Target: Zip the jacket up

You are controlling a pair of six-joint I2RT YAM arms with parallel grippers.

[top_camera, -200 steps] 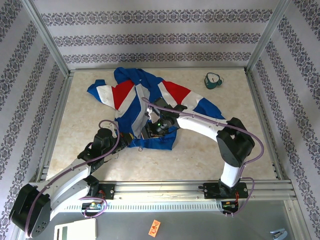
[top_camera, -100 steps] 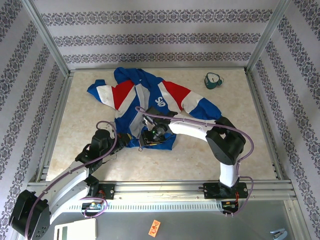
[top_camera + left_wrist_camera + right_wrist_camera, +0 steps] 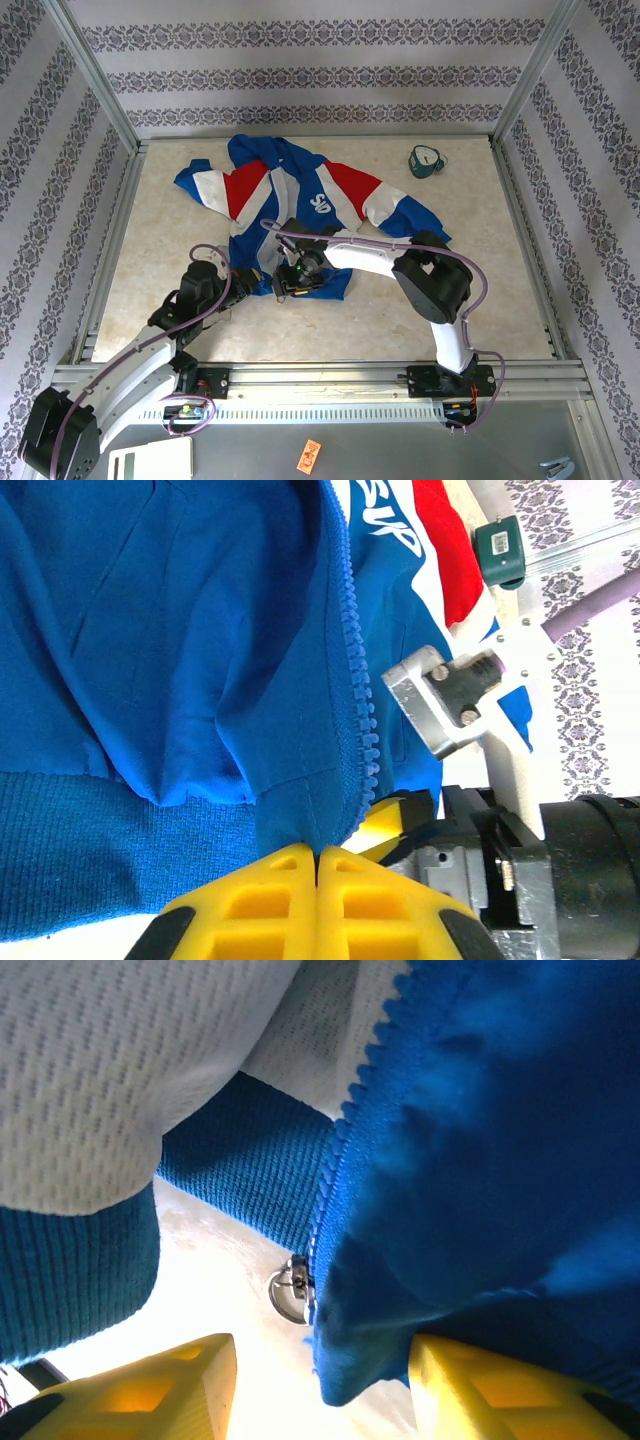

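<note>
Pinching smooth blue jacket (image 3: pixel 150 630) by toothed zipper (image 3: pixel 357 690): yellow left pincer (image 3: pixel 318 858).

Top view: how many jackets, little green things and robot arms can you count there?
jacket: 1
little green thing: 1
robot arms: 2 (left arm, right arm)
Total: 4
</note>
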